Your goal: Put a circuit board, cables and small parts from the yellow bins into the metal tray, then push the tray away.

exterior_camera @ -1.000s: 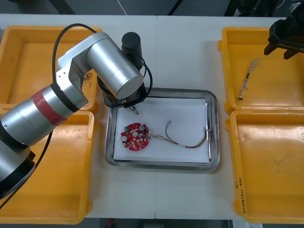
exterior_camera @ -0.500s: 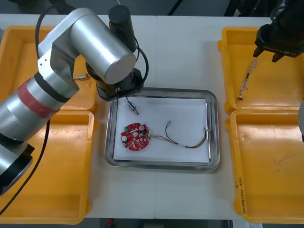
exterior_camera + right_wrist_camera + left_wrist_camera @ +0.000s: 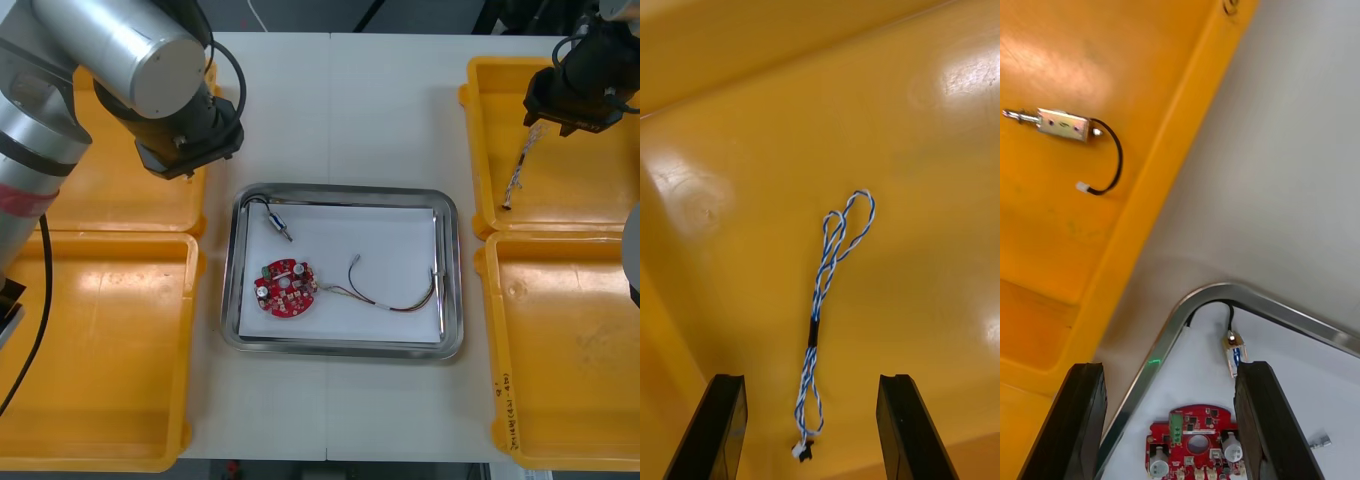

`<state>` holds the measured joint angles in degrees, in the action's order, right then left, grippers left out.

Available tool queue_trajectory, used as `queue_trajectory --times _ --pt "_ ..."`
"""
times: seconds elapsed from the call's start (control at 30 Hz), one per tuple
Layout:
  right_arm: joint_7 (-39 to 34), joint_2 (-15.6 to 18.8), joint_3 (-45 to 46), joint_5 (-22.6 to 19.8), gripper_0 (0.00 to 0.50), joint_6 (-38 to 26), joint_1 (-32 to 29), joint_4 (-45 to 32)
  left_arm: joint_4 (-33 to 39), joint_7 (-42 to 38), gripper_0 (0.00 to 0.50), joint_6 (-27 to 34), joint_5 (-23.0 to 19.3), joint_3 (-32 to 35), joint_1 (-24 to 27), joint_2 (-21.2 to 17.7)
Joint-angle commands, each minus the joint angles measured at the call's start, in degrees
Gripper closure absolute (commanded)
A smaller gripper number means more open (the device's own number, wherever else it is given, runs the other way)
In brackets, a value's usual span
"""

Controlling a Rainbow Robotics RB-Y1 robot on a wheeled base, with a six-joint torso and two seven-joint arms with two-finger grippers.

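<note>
Withdrawn from the metal tray (image 3: 350, 190), the left gripper (image 3: 1171, 369) now hangs at its 10 o'clock by the far-left yellow bin (image 3: 60, 130), fingers wide and empty. At the tray's 8 o'clock lies the round red circuit board (image 3: 287, 288). The right gripper (image 3: 811, 379) spreads wide astride the twisted blue and white cable (image 3: 522, 168), which runs from 1 to 7 o'clock in the far-right yellow bin (image 3: 600, 200).

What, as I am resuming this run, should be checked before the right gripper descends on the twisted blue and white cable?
1. Right gripper open: ok.
2. Twisted blue and white cable loose in the far right yellow bin, in line between that gripper's fingers: ok.
3. Left gripper open, empty, far from that bin: ok.
4. Free white floor in the shiny metal tray beside the round red circuit board: ok.
5. Clearance above cable: ok.
</note>
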<state>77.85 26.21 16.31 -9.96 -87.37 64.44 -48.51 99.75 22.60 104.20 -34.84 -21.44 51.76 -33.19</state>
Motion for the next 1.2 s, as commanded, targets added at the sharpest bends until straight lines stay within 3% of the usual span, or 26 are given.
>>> queue_trajectory --times 0.03,0.3,0.47,0.77,0.87,1.2 --pt "-2.35 -0.90 -1.11 0.90 0.000 2.38 1.47 0.17 0.88 -1.51 0.000 0.48 -1.54 4.48 0.09 -4.43" --pt "-3.49 -2.21 -0.58 0.55 0.000 5.54 -1.52 0.17 -3.60 -0.98 0.000 -2.07 -1.63 5.18 1.41 -8.30" --pt "-3.32 -2.13 -0.67 0.03 0.000 8.01 -3.36 0.17 -10.55 -1.33 0.000 -6.03 -1.19 5.18 3.52 -9.09" --pt "-3.58 -2.56 -0.67 -0.59 0.000 8.80 -5.65 0.17 -19.33 -3.53 0.000 -9.37 -1.45 6.94 6.60 -8.30" --pt "-3.23 -2.83 -0.67 -0.85 0.000 9.59 -6.70 0.09 -21.44 -8.10 0.000 -11.48 -1.72 7.02 7.74 -7.86" --pt "-4.02 -3.88 -0.67 -1.20 0.000 10.20 -8.63 -0.44 -29.35 -11.44 0.000 -14.20 -2.86 7.29 10.11 -4.60"
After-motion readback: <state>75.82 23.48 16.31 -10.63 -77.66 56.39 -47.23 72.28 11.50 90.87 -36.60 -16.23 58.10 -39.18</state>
